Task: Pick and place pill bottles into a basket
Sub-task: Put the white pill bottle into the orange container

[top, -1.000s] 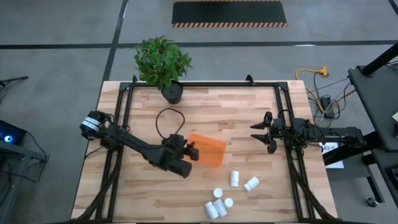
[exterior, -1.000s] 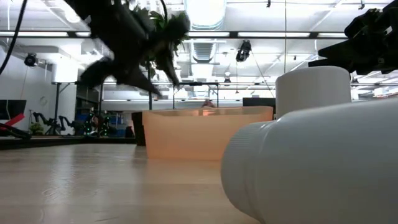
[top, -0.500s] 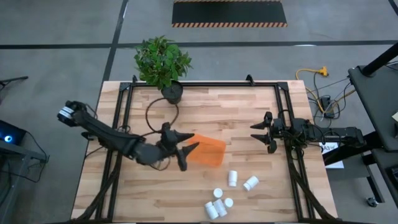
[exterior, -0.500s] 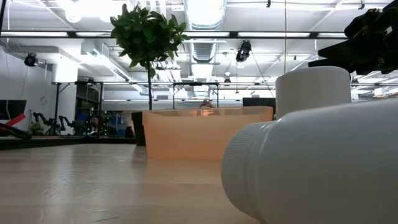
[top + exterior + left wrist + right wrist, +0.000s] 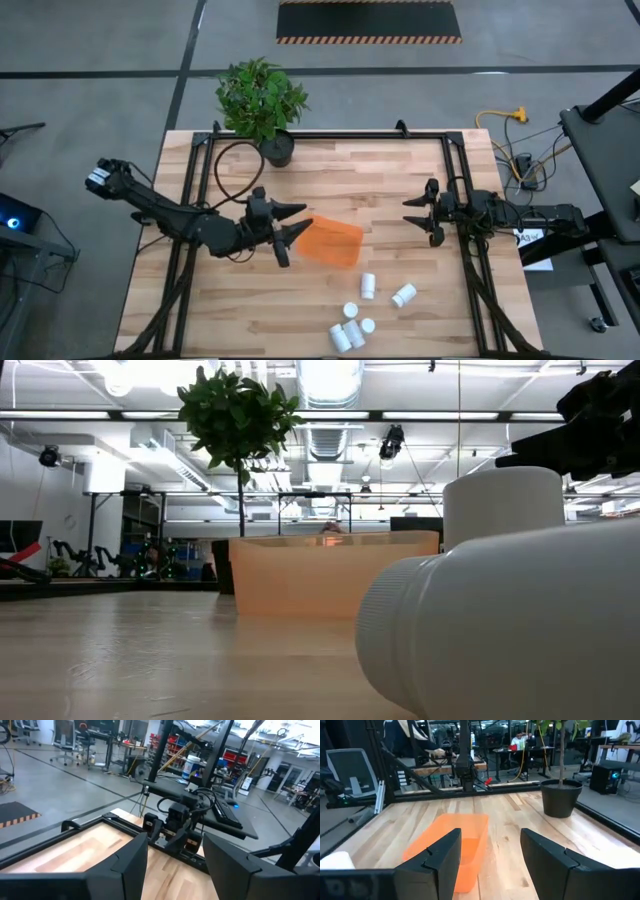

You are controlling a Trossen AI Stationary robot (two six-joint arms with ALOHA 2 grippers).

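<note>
The orange basket (image 5: 332, 241) stands on the wooden table near its middle; it also shows in the low view (image 5: 330, 575) and the right wrist view (image 5: 454, 845). Several white pill bottles lie or stand on the table toward the near right (image 5: 368, 285) (image 5: 404, 295) (image 5: 350, 328); two fill the low view's right side (image 5: 500, 630). My left gripper (image 5: 297, 226) hovers open just left of the basket, pointing level toward the table's right, with nothing between its fingers (image 5: 172, 865). My right gripper (image 5: 420, 217) waits open at the right, pointing at the basket.
A potted plant in a black pot (image 5: 276, 148) stands at the far edge, left of centre. Black frame rails (image 5: 200, 190) run along the table's left and right sides. Bare wood lies between the basket and the right gripper.
My left gripper has risen from beside the basket's near left corner, going out of the low view at its top. It has drifted toward the table's far edge, tipped up from slanting down to level, and rolled. The basket has stayed in place.
</note>
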